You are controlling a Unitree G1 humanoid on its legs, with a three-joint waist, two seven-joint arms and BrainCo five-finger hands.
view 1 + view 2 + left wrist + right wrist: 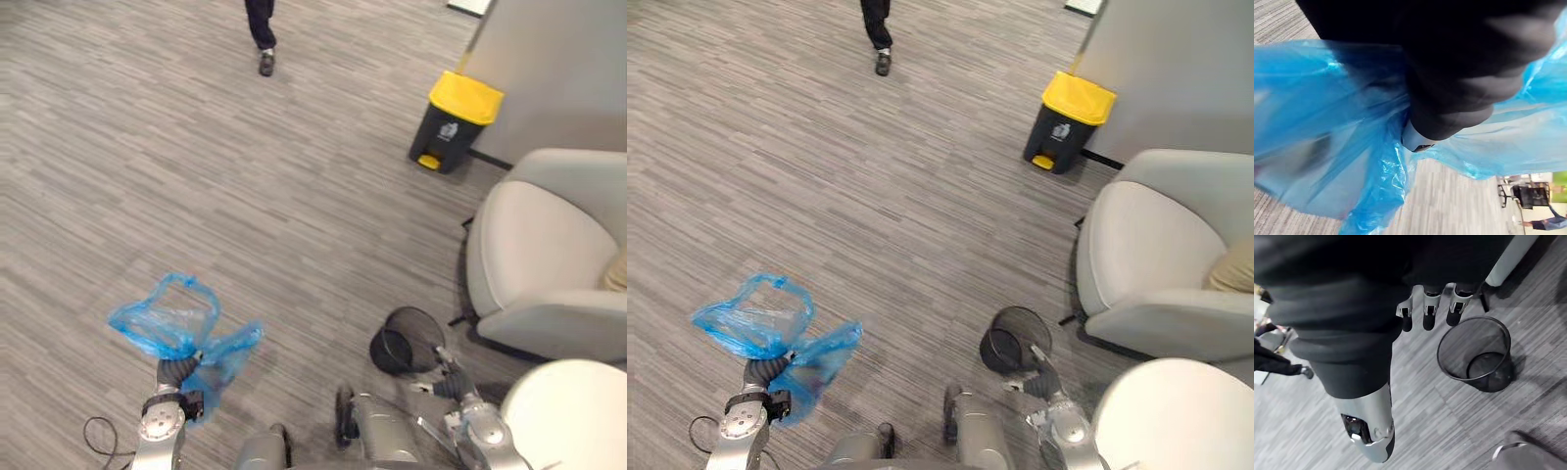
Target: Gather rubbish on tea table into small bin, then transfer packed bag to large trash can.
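Note:
A crumpled blue plastic bag (171,323) hangs off the floor at the lower left, bunched where my left hand (173,373) is shut on it. In the left wrist view the blue bag (1327,137) wraps round the hand and its thumb (1418,139). The small black mesh bin (407,339) stands on the carpet at the lower right, without a liner, as the right wrist view of the bin (1476,355) shows. My right hand (449,378) hovers just beside it, fingers (1427,308) relaxed and holding nothing. The large dark trash can (454,120) with a yellow lid stands by the far wall.
A light grey armchair (539,255) stands at the right, between the mesh bin and the large can. A round white table (568,416) is at the lower right corner. A person's leg (262,34) shows far off at the top. Grey carpet (245,196) stretches between.

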